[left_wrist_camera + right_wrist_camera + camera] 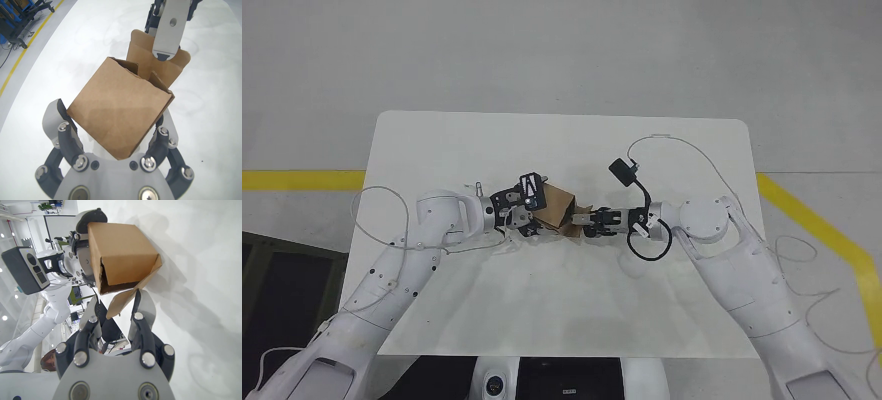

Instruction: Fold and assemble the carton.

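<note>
— Your left gripper (111, 113) is clamped on the small brown cardboard carton (122, 253), with one finger on each side wall.
— And my right gripper (118, 301)?
— Its fingers stand apart, and the carton's loose brown end flap (140, 62) lies between them.
— Which way does the carton point?
— You have it at the middle of the white table (692, 300). Its long axis runs from one gripper to the other, and its open mouth faces your right gripper.

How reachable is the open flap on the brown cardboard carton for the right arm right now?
Probably yes: the open flap lies between the right end effector's spread fingers, nothing intervening, while the left end effector grips the brown cardboard carton.
</note>
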You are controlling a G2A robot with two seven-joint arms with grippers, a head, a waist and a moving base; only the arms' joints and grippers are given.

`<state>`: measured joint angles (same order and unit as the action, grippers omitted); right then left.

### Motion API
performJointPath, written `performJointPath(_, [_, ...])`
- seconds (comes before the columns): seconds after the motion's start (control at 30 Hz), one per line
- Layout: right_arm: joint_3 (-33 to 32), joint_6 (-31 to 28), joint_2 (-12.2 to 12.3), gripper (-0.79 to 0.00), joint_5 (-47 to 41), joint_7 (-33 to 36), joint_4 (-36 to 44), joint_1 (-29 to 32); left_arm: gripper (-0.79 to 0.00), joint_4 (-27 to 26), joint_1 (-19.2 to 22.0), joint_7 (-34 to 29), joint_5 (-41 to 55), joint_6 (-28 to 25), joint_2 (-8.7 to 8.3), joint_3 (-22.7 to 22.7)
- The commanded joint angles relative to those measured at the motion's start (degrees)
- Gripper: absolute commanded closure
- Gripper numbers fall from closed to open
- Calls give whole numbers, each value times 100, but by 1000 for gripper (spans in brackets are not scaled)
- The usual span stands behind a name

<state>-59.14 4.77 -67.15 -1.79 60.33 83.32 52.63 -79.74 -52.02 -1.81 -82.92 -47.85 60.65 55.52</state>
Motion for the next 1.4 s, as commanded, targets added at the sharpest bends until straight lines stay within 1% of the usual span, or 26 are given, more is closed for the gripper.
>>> performJointPath(0.0, [52, -14, -14, -336, -20, -19, 1, -39, -785, -4, 1, -8, -12, -5, 2, 0])
performJointPath(0.3, [263, -281, -109, -342, -355, -175, -311, -243, -785, 7, 6, -37, -26, -45, 11, -2])
performJointPath(0.5, [258, -562, -143, -320, -700, -196, -576, -272, -785, 4, 8, -64, -70, -81, 11, -2])
performJointPath(0.77, [243, -604, -151, -271, -783, -249, -790, -286, -785, -4, 3, -75, -119, -87, 18, -14])
performJointPath(0.83, [249, -601, -155, -243, -799, -260, -816, -289, -785, 0, 3, -70, -125, -86, 20, -15])
performJointPath(1.1, [270, -726, -187, -256, -1047, -277, -928, -292, -785, 16, 0, -75, -138, -83, 25, -9])
performJointPath(1.37, [228, -885, -207, -222, -1311, -298, -1062, -278, -785, 23, -13, -73, -145, -91, 28, 3])
